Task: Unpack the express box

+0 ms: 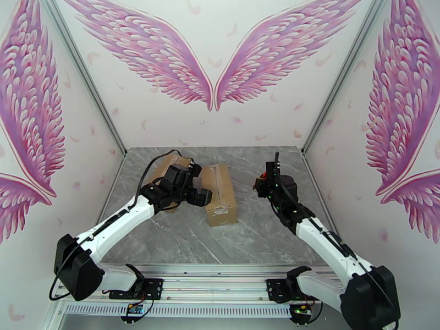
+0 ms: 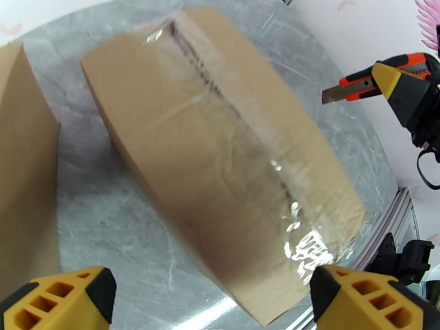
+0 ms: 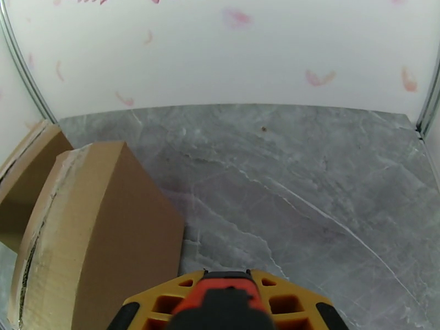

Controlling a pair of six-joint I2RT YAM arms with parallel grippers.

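2 cardboard boxes, the taped box point(image 1: 221, 194) and the left box point(image 1: 159, 167); 1 utility knife point(image 2: 360, 82); 1 grey table point(image 1: 247, 237)

From above and behind the arm bases, we look down and forward over the whole table point(image 1: 181, 243) to the back wall point(image 1: 214, 127). Our left wrist camera hangs close over the cardboard box point(image 2: 209, 160), looking steeply down. Our right wrist camera sits low, facing the back wall. All three views share that box; both wrist views share the utility knife point(image 2: 363, 81).
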